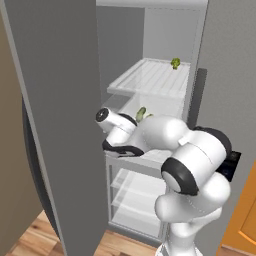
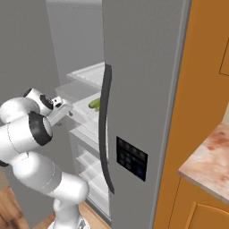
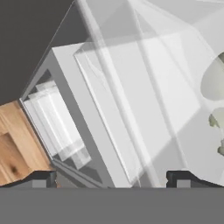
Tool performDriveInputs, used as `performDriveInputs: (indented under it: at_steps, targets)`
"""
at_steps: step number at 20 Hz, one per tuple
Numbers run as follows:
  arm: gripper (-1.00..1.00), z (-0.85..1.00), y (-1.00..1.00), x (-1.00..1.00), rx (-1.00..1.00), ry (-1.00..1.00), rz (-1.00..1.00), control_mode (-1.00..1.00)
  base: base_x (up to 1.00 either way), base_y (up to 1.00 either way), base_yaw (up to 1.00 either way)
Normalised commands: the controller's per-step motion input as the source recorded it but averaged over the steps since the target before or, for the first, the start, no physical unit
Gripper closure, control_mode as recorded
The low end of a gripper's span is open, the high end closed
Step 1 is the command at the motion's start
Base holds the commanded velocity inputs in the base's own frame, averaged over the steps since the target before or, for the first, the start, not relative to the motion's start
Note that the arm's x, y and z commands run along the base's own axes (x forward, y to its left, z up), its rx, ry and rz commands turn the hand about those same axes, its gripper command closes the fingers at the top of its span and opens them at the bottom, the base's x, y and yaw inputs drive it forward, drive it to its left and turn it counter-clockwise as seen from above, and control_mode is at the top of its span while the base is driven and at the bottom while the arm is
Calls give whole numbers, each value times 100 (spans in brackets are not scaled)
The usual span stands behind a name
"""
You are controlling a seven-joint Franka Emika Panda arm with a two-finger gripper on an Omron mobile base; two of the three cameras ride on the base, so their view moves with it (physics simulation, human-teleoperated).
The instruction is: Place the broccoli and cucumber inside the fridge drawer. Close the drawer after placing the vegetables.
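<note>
Jaws: spread wide, nothing between them; the two dark tips stand far apart at the bottom of the hand view.
Gripper [image 3: 112,177]: close over the clear front of the fridge drawer [image 3: 144,100], looking down through the plastic.
Drawer contents: pale green shapes at the right edge of the hand view (too washed out through the plastic to name).
Cucumber [image 2: 94,103]: a smooth green oval lying just past the gripper [image 2: 67,108] in the right base view, at drawer level.
Broccoli [image 1: 175,63]: on the white ribbed shelf [image 1: 150,77] above, near its back right corner.
Fridge door [image 2: 143,112]: open, beside the arm.
</note>
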Motion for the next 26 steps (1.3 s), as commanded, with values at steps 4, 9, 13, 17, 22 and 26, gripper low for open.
performDriveInputs:
  at_steps: [4, 9, 13, 17, 22, 26]
  targets:
    - [-100, 0, -46, 35, 0, 0, 1, -100, 0, 0, 0]
    - [-100, 0, -44, 43, 0, 1, 1, -100, 0, 0, 0]
    - [-100, 0, -31, 52, -1, 0, 0, -100, 0, 0, 0]
    - [-100, 3, -15, 58, -1, 0, 0, -100, 0, 0, 0]
    - [-100, 0, -14, 54, -2, 0, 0, -100, 0, 0, 0]
    - [-100, 0, -11, -10, 0, 0, 0, -100, 0, 0, 0]
